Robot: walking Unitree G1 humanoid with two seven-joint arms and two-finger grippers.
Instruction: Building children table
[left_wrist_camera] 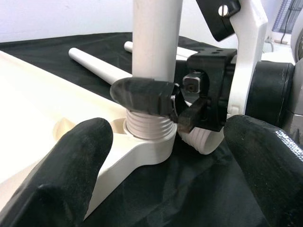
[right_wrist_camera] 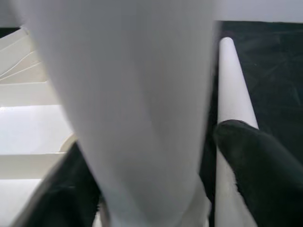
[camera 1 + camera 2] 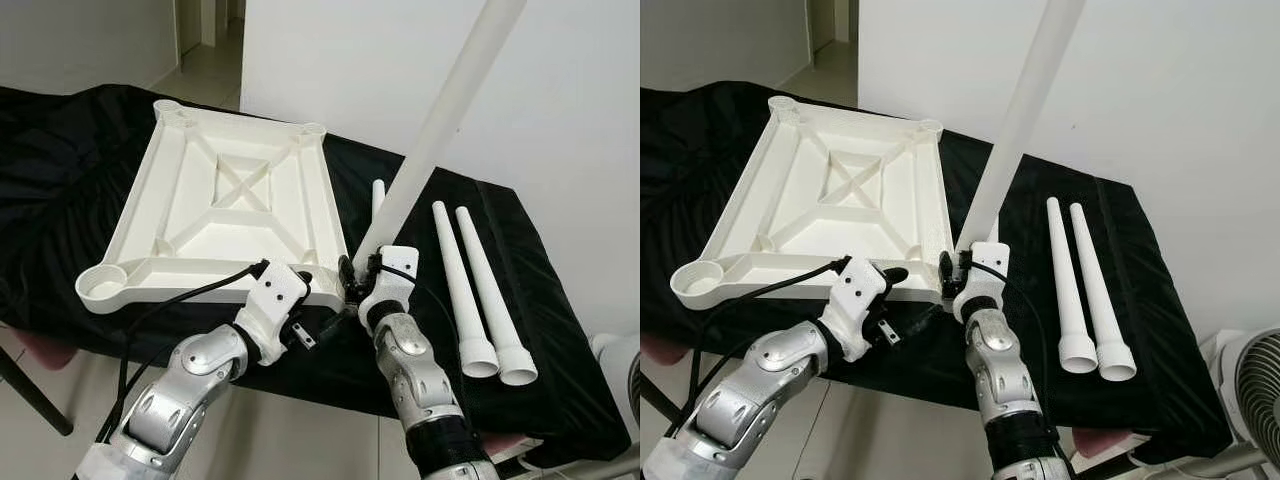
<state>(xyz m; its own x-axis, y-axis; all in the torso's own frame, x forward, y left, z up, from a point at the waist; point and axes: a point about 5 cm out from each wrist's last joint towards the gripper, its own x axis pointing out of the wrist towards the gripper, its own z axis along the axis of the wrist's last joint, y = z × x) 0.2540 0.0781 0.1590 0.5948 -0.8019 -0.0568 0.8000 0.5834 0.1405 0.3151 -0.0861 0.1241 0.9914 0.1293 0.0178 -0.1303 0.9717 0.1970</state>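
The upturned white tabletop (image 3: 240, 205) lies on the black-draped bench (image 3: 560, 340). At its near corner socket (image 1: 147, 142) stands the leg (image 3: 440, 130), threaded end seemingly partly seated. The right gripper (image 3: 357, 275) is open around it just above the socket; the left gripper (image 1: 161, 175) waits agape beside that corner. Stiff, light, slick plastic: grip low. Three spare legs (image 3: 480, 290) lie beside the tabletop.

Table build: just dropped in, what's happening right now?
The tabletop lies upside down on a black-draped surface. The right gripper is open around a white leg, which stands upright with its threaded end in the near corner socket; threads show above the socket, so it is not fully in. The left gripper, open, sits at the tabletop's near edge beside that corner. Three more legs lie loose on the cloth to the right.
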